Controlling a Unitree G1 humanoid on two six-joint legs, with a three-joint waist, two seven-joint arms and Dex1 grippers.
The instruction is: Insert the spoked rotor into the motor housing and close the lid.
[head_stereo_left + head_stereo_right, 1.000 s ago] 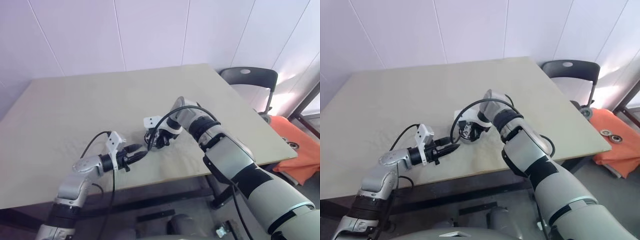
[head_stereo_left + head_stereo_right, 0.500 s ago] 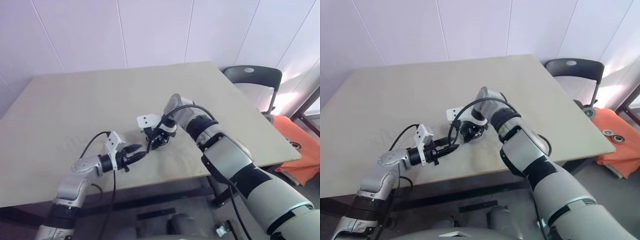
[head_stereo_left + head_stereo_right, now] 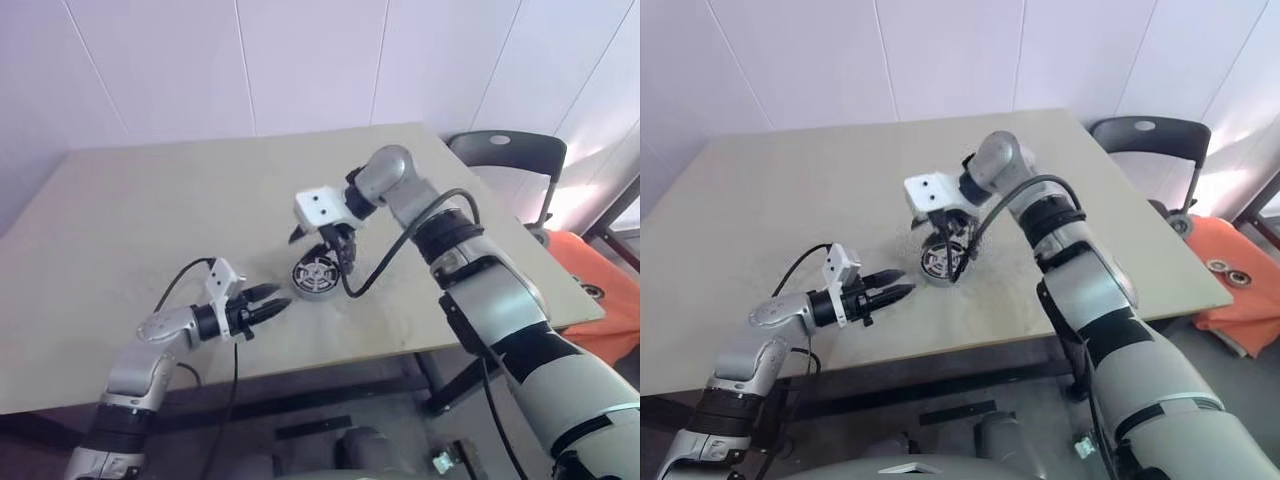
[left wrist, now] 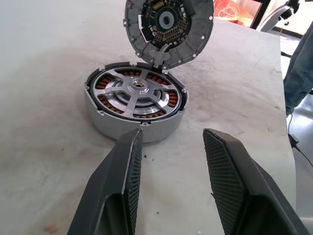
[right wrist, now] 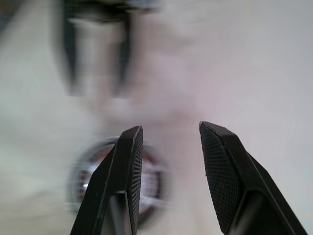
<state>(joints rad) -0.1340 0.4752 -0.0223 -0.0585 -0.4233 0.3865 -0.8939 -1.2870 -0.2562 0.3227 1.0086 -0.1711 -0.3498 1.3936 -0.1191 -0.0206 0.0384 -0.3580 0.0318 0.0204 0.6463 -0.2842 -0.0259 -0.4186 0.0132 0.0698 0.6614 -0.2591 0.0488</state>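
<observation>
Right gripper [image 5: 168, 147] with fingers apart and empty, blurred motor housing [image 5: 115, 181] below on pale table [image 5: 244, 63]

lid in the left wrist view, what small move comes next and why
Probably draw the right gripper further up and away from the lid: the spoked rotor already sits inside, the lid stands on edge at the housing's rim, and the right gripper hangs open and empty above.
</observation>
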